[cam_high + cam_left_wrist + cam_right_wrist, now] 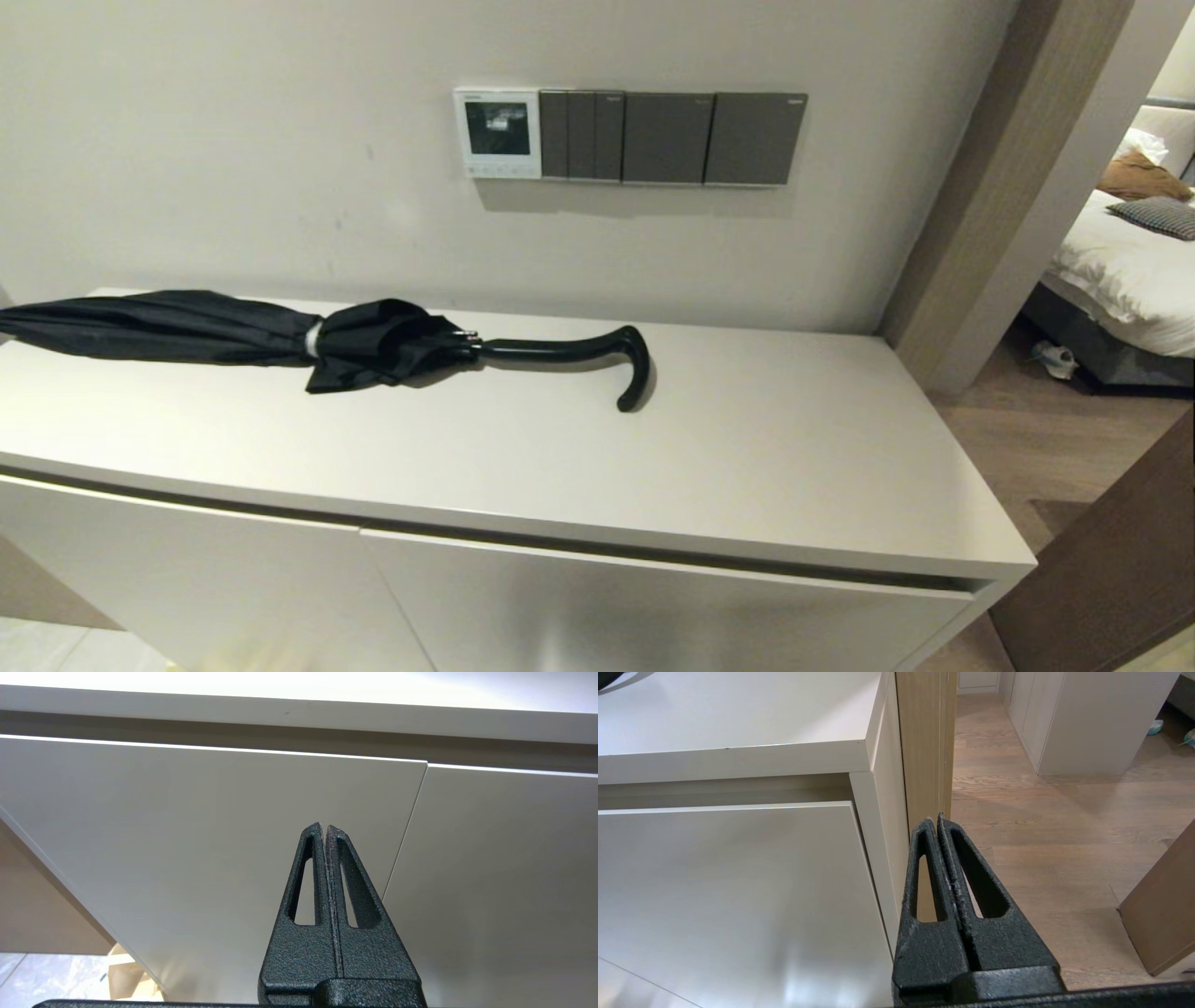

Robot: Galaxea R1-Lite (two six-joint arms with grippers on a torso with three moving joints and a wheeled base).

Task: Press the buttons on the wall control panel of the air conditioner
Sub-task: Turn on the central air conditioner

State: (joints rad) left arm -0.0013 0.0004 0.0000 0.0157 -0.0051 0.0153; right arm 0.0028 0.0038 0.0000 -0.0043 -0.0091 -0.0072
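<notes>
The air conditioner's wall control panel (pixel 498 133) is mounted on the pale wall above the cabinet, a small white-framed square with a dark screen showing a faint reflection. The buttons (pixel 499 170) run in a row along the white strip under that screen, too small to tell apart one from another. The panel's right edge touches the first of three dark grey switch plates (pixel 667 138), which continue in a line to the right; to its left and below it the wall is bare.

Below the panel stands the white cabinet (pixel 747 467), its top reaching from the wall toward the robot. A folded black umbrella (pixel 280 336) lies along the back-left part of that top, its hooked handle ending roughly below the switch plates. The right half of the top is bare up to its right edge, where a wooden door frame (pixel 971 187) rises and a bedroom with a bed (pixel 1120 271) opens beyond.

Neither arm shows in the head view. The left gripper (pixel 324 827) is low in front of the cabinet's door fronts, near the seam between two doors, its fingers pressed together and holding nothing. The right gripper (pixel 934 820) is low by the cabinet's right front corner, beside the wood floor (pixel 1064 826), its fingers likewise closed on nothing.
</notes>
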